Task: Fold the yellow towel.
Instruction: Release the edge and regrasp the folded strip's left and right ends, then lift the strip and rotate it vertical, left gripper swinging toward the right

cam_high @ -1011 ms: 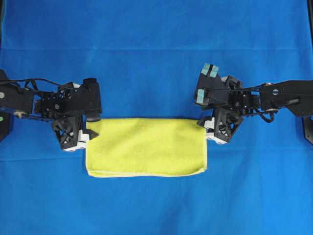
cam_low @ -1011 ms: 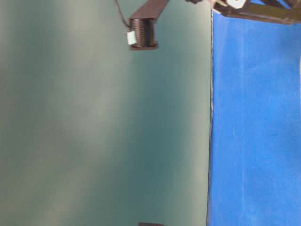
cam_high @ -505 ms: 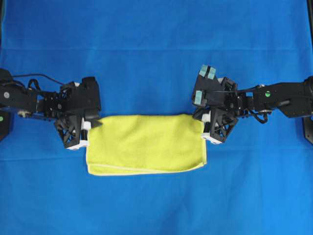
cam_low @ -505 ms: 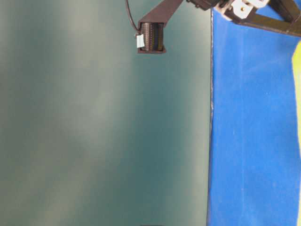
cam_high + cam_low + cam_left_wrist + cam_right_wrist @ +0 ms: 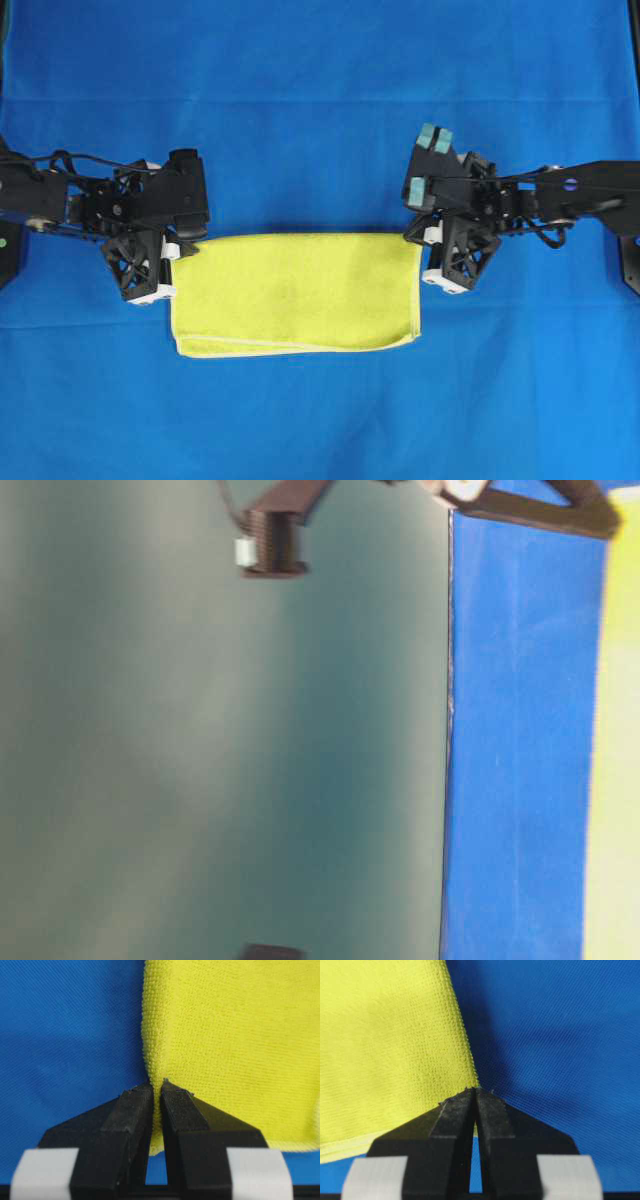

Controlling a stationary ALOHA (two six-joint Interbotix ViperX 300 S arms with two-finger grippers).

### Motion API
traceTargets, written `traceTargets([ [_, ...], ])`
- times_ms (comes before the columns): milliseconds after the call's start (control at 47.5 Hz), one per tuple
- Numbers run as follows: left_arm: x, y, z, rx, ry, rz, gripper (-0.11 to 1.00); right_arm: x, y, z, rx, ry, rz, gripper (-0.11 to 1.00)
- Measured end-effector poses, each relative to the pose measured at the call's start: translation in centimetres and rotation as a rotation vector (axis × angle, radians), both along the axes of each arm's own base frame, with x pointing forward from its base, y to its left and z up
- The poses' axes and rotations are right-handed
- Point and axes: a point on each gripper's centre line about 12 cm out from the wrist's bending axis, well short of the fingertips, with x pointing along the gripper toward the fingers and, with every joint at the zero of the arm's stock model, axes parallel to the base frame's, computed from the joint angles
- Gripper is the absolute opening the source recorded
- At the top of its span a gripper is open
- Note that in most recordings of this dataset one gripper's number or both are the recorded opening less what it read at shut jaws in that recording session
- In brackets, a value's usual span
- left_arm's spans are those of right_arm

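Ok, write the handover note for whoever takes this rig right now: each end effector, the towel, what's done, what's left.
Left end effector: shut on the yellow towel, pinching its far left corner.
Right end effector: shut on the towel's far right corner.
Towel: lies on the blue cloth as a wide rectangle, already doubled once, with layered edges showing along the near side.
Done: first fold; both far corners gripped.
Left: probably lift the gripped edge and fold again, then release and flatten.

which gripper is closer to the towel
Neither: left gripper is shut on the towel's left far corner, right gripper on its right far corner.
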Motion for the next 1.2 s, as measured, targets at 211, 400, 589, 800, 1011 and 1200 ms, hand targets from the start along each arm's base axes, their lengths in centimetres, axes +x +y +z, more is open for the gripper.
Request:
traceTargets([
  [211,0.3,-0.1,4.1,-0.003,-0.049,-0.006,0.04,-0.8,-0.1,3.8,-0.014,-0.057,-0.003,0.01],
  [400,0.0,-0.2,6.4,-0.004,-0.100,-0.008,0.04,-1.2,-0.2,5.9,-0.020,-0.102,-0.005,0.01],
  [589,0.0,-0.3,6.8,-0.005,-0.115,-0.010,0.04,-1.3,-0.2,6.2,-0.024,-0.106,-0.003,0.01],
  [800,0.7,-1.8,7.2,-0.010,-0.181,-0.062,0.04,-1.4,-1.7,6.2,-0.040,-0.105,-0.042,0.01],
  [1011,2.7,-4.8,8.1,-0.024,-0.289,-0.150,0.04,-1.6,-6.2,7.0,-0.100,-0.126,-0.146,0.01],
  [1200,6.0,-6.3,9.0,-0.023,-0.337,-0.186,0.04,-1.5,-9.1,8.3,-0.156,-0.166,-0.199,0.01],
])
